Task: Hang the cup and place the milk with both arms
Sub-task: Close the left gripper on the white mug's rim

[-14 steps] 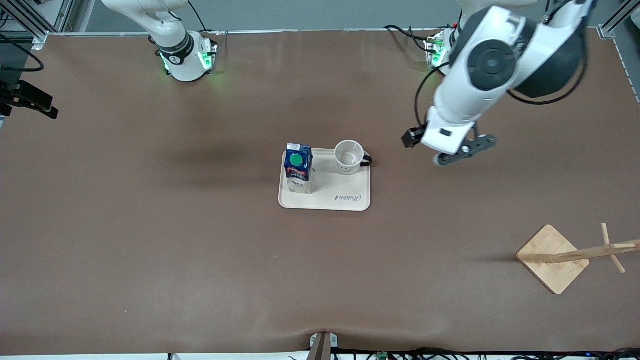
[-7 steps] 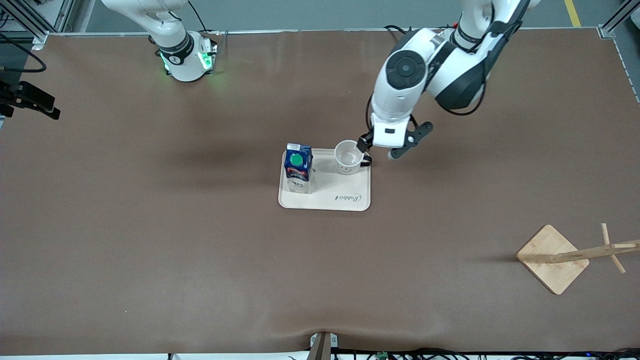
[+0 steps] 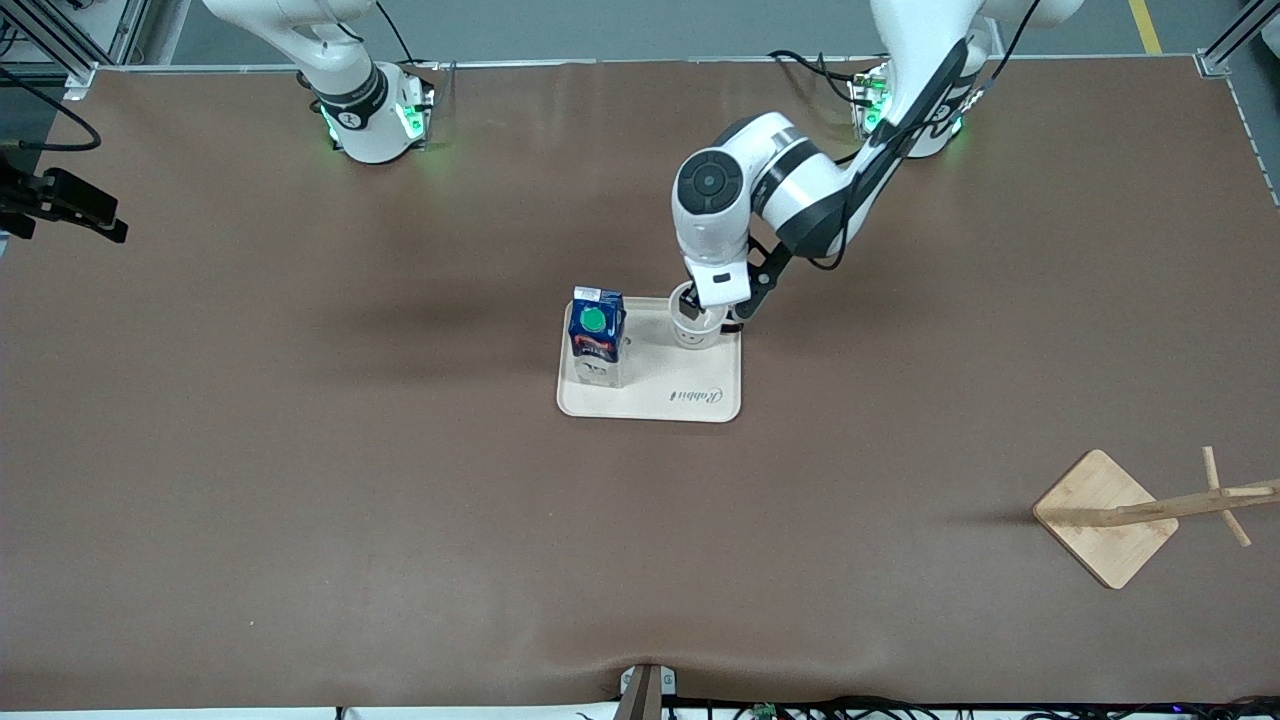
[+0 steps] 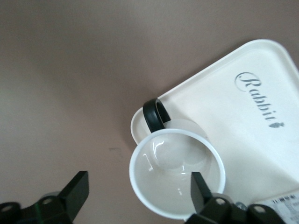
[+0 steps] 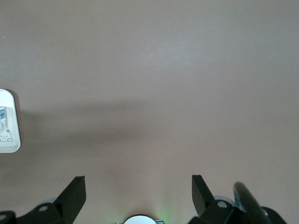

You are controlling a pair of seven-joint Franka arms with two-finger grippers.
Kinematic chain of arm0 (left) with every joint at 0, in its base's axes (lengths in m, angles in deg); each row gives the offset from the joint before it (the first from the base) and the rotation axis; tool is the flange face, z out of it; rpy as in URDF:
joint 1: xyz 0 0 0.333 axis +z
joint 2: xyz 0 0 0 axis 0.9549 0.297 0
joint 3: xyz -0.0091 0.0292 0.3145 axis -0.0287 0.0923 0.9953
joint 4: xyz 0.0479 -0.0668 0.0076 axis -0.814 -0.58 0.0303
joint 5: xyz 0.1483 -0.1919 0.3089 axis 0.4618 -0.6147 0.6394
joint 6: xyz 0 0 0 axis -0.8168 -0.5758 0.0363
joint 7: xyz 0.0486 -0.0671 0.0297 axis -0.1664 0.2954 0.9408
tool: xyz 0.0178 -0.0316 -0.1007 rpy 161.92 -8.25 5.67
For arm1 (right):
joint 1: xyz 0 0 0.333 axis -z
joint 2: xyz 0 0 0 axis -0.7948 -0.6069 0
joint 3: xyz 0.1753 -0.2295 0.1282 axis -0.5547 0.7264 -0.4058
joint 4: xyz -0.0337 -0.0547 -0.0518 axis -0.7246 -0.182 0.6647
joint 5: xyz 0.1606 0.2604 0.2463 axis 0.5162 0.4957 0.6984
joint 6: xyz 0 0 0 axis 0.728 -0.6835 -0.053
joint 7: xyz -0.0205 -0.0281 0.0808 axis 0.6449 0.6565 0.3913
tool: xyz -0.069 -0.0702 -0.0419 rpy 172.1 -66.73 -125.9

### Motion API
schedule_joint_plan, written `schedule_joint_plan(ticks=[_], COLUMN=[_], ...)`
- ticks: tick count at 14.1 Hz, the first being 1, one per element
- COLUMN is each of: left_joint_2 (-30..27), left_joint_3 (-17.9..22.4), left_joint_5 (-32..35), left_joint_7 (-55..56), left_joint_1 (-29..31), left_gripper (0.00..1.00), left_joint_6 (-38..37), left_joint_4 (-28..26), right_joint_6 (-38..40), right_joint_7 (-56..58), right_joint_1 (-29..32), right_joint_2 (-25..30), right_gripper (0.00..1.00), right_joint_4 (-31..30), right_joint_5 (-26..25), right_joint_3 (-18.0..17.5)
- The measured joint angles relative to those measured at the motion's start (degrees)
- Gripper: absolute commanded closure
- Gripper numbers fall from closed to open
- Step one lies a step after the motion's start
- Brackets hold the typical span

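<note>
The cup [image 3: 695,337], a white mug with a black loop handle [image 4: 155,115], stands on the cream tray [image 3: 690,395] at the corner toward the left arm's base. Beside it on the tray, toward the right arm's end, stands the milk [image 3: 596,335], dark blue with a green cap. My left gripper [image 3: 706,306] hangs open just above the cup [image 4: 176,173]; in the left wrist view one fingertip [image 4: 200,185] is over the cup's inside and the other [image 4: 77,189] is outside its rim. My right gripper [image 5: 138,191] is open over bare table, at the edge of the front view.
A wooden cup rack [image 3: 1105,515] with a square base and pegs stands near the left arm's end, nearer the front camera. My right gripper [image 3: 60,200] juts in at the right arm's end of the table. A tray corner [image 5: 9,126] shows in the right wrist view.
The left arm has swung from the left arm's end of the table to the tray and come down over the cup. The right arm has not moved.
</note>
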Motion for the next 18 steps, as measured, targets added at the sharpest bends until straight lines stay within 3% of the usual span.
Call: schedule_joint_plan(ticks=[1, 3, 6, 11, 15, 18], left_joint_2=[1.36, 3.46, 5.47, 5.93, 5.93, 5.75], left_joint_3=[0.0, 0.0, 0.0, 0.01, 0.04, 0.22], left_joint_5=[1.37, 3.39, 3.74, 3.82, 5.5, 6.64], left_joint_7=[2.27, 5.55, 7.8, 8.91, 8.92, 8.91], left_joint_1=[-0.41, -0.71, -1.09, -1.36, -1.35, -1.19], left_gripper=[0.18, 0.39, 0.51, 1.0, 1.0, 1.0], left_joint_6=[0.56, 0.85, 2.02, 2.72, 2.8, 2.79], left_joint_4=[0.0, 0.02, 0.08, 0.8, 2.19, 3.54], right_joint_6=[0.0, 0.01, 0.03, 0.01, 0.12, 0.88], right_joint_7=[0.0, 0.0, 0.0, 0.01, 0.01, -0.07], right_joint_1=[0.0, 0.0, 0.0, -0.45, -1.85, -2.76], right_joint_2=[0.0, -0.14, -0.85, -3.85, -7.03, -7.94], right_gripper=[0.0, 0.0, 0.0, 0.0, 0.0, 0.0], right_joint_4=[0.0, 0.0, -0.01, -0.03, -0.03, -0.03], right_joint_5=[0.0, 0.0, 0.0, 0.01, 0.32, 7.51], right_joint_3=[0.0, -0.01, -0.01, -0.09, -0.2, -0.22])
